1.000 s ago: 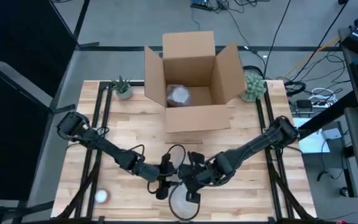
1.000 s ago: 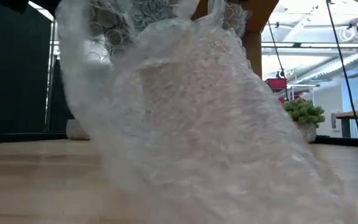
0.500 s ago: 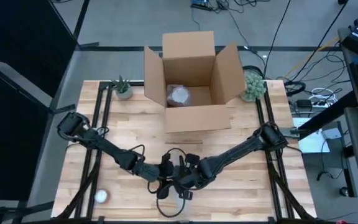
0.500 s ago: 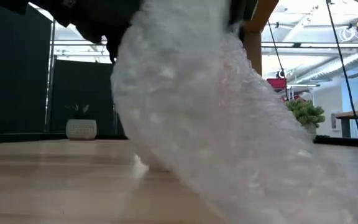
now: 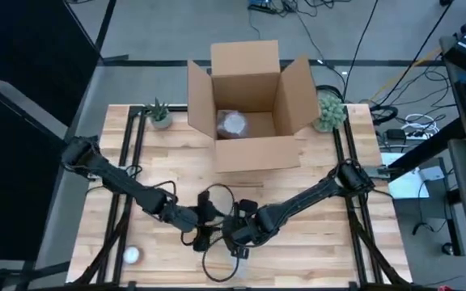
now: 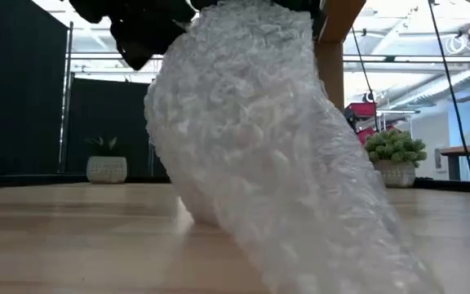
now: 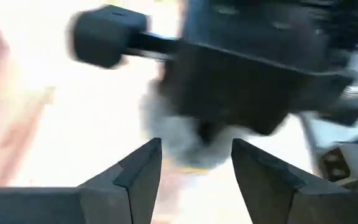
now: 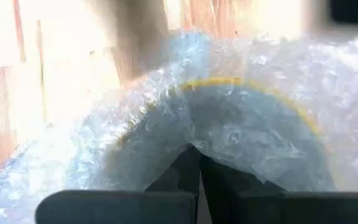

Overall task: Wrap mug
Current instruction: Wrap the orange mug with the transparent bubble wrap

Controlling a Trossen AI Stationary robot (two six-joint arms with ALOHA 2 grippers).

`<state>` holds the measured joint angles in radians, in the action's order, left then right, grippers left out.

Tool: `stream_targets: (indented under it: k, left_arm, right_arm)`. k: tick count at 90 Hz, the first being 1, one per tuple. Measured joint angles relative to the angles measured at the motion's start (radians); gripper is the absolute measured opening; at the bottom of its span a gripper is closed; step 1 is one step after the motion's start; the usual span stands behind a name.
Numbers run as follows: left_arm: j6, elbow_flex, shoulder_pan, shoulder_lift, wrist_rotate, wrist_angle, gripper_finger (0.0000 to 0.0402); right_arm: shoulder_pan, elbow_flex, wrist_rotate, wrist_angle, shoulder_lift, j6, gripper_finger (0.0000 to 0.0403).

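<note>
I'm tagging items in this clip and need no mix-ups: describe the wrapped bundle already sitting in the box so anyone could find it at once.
Start from the open cardboard box at the table's far edge, between two small potted plants. On its floor, toward the left side, lies a rounded bundle wrapped in bubble wrap. It is the only thing inside the box, pale and crinkly against brown cardboard, far from the wrap that both arms handle at the near edge.

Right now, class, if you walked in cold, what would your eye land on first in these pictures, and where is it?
The big crumpled mass of bubble wrap fills the low view, bundled around the mug near the table's front edge. Above it the left gripper and right gripper meet, the right one pinched shut on the wrap. Behind them stands an open cardboard box with another wrapped bundle inside.
</note>
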<state>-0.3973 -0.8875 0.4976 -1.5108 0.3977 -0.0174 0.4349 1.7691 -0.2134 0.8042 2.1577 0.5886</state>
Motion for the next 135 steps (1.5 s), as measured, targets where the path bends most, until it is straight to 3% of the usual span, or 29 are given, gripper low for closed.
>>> stream_targets:
  k: [12,20,29,53,110,135]
  left_arm:
    - [0.011,0.004,-0.013,0.006,0.182,-0.109,0.0183]
    - [0.014,0.019,-0.055,-0.024,0.209,-0.056,0.0183]
    - [0.064,0.029,-0.102,-0.074,0.174,0.012,0.0183]
    - [0.152,0.029,-0.134,-0.146,-0.068,0.258,0.0183]
    - [0.137,0.012,-0.025,-0.108,-0.135,0.273,0.0183]
    - [0.115,0.006,0.006,-0.226,-0.115,0.331,0.0183]
  right_arm:
    - [0.000,-0.001,0.003,-0.019,0.001,-0.013,0.0000]
    - [0.002,-0.001,0.003,-0.027,0.001,-0.027,0.0000]
    - [0.005,-0.001,0.003,-0.028,0.001,-0.029,0.0000]
    - [0.009,-0.001,0.004,-0.040,0.001,-0.043,0.0000]
    - [0.014,-0.001,0.007,-0.044,0.002,-0.065,0.0000]
    - [0.012,-0.002,0.011,-0.036,-0.003,-0.065,0.0000]
